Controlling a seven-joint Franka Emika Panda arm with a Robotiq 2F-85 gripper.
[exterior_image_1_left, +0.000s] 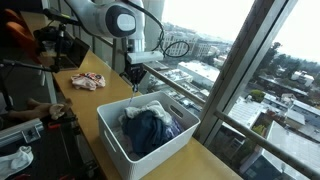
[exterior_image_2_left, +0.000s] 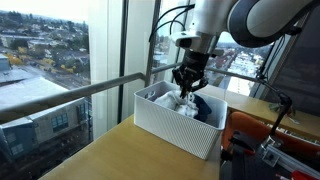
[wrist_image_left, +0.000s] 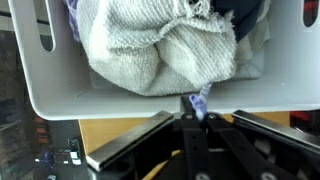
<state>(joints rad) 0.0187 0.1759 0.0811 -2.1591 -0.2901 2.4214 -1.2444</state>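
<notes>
LAUNDRY BY THE WINDOW: A robot arm's gripper (exterior_image_1_left: 135, 76) hangs over the rim of a white laundry basket (exterior_image_1_left: 112, 135). The basket stands on a wooden table (exterior_image_1_left: 85, 108) beside a tall window (exterior_image_1_left: 215, 50), with city rooftops below.

The jaws are drawn tight together. The wrist view shows a scrap of pale fabric (wrist_image_left: 202, 97) pinched between the fingertips, seen right against the basket's white wall (wrist_image_left: 120, 100). Whether the scrap belongs to a larger piece cannot be told.

In that view the gripper (wrist_image_left: 196, 110) comes in from six o'clock, and the scrap sits at twelve o'clock of its tips. Beyond it, inside the basket, a grey-white towel (wrist_image_left: 160, 50) is heaped against the wall.

From where an onlooker stands, in an exterior view, the gripper (exterior_image_2_left: 187, 88) points straight down near the twelve o'clock edge of the basket (exterior_image_2_left: 170, 125). Its tips are close above the towel (exterior_image_2_left: 180, 101), and a dark blue garment (exterior_image_2_left: 207, 108) lies at three o'clock of the towel.

Seen from another corner of the room, the garment (exterior_image_1_left: 150, 128) fills the middle of the basket, with the towel (exterior_image_1_left: 150, 103) at its twelve o'clock, just under the gripper.

On the table, at ten o'clock of the basket and well apart from it, a crumpled pink-and-white cloth (exterior_image_1_left: 88, 82) lies on the wood.
</notes>
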